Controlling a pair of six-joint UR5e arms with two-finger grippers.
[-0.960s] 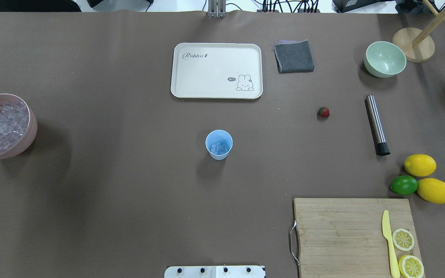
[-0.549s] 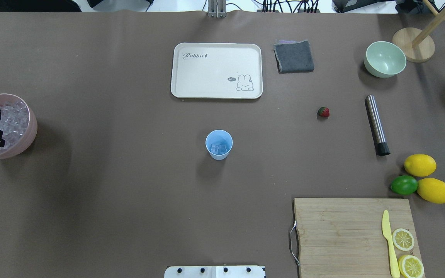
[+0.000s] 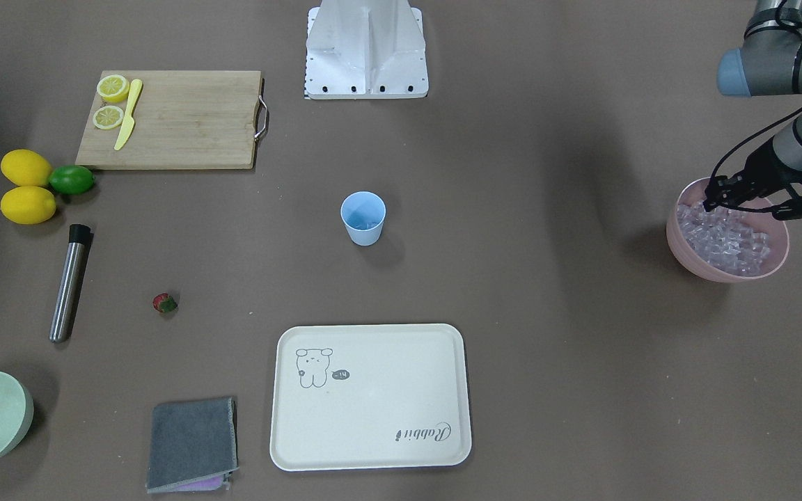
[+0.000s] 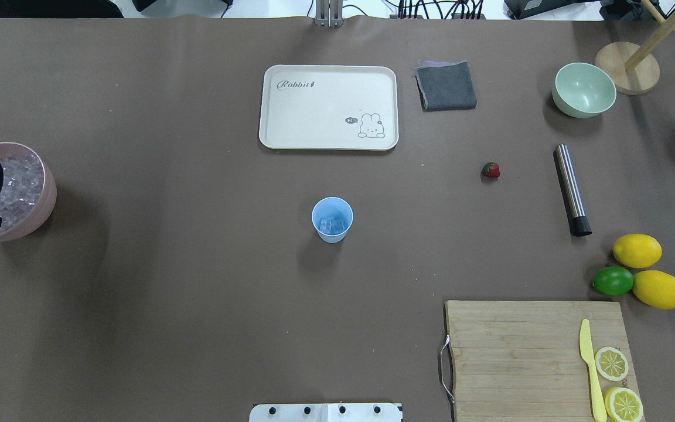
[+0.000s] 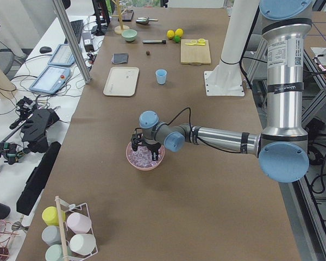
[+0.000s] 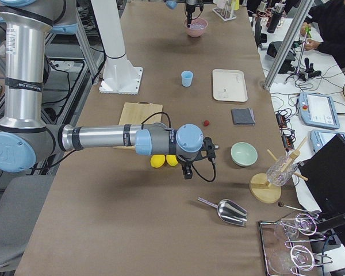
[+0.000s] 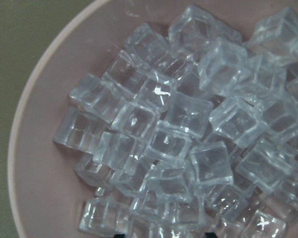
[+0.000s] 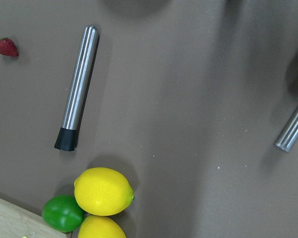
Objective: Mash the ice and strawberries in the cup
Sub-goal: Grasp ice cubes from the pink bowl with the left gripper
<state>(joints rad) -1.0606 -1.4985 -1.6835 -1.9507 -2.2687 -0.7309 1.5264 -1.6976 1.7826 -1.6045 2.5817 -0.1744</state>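
Left gripper (image 3: 756, 205) has sunk lower over the pink bowl (image 3: 683, 247), its jaws spread and empty above the ice (image 7: 164, 144). I fear slick cubes squirting free, or fingers clipping the rim and shoving the bowl. The cup (image 4: 332, 235) holds a few cubes; the strawberry (image 4: 490, 170) lies well apart. The right gripper (image 6: 187, 174) is open.

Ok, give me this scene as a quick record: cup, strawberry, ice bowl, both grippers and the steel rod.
cup: upright, central, ice inside, no fruit
strawberry: on the table, apart from the cup
pink bowl: heaped with more ice
left gripper: open, over the pink bowl
right gripper: above the table near the lemons; open
steel rod: lying on the table, untouched
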